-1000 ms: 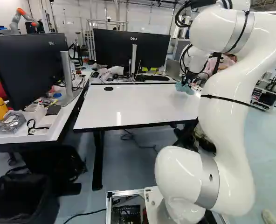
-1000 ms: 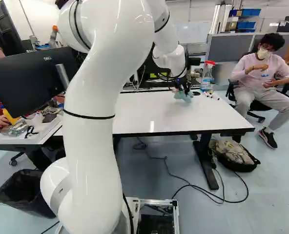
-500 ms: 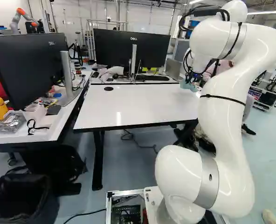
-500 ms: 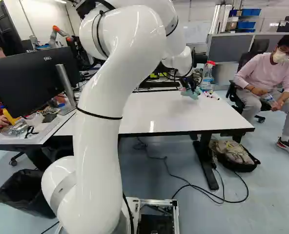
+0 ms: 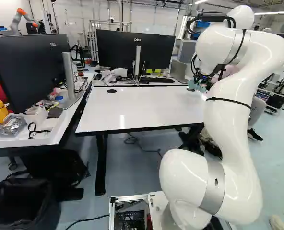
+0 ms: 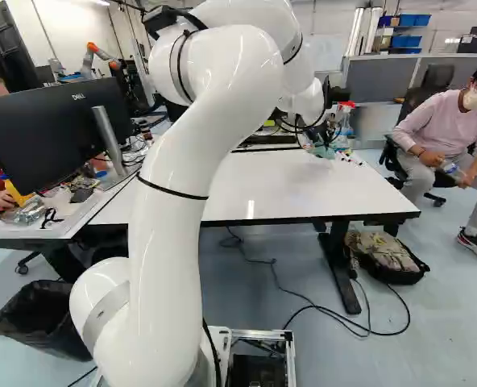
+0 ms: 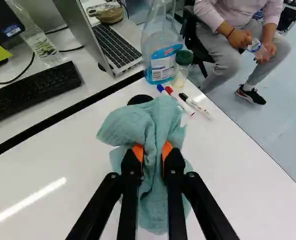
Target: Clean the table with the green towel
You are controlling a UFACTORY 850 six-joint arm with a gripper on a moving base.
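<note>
Two orange pads [image 7: 138, 152] pinch a bunched green towel [image 7: 153, 122] between them in the wrist view, its folds spreading ahead of and beneath the fingertips; whether its underside touches the white table [image 6: 263, 189] I cannot tell. Seen in the right base view, the gripper [image 6: 319, 147] is at the table's far right part, while in the left base view the arm [image 5: 233, 124] covers much of that side. Only the wrist view shows the laptop's keyboard [image 7: 119, 49] and the round black cap [image 7: 139, 99] right by the towel. Three marker pens [image 7: 198, 108] lie beside the towel, near a spray bottle [image 7: 161, 57], whose red top appears only in the right base view. Another round cap [image 5: 112, 91], near the table's far left corner, shows in the left base view alone.
</note>
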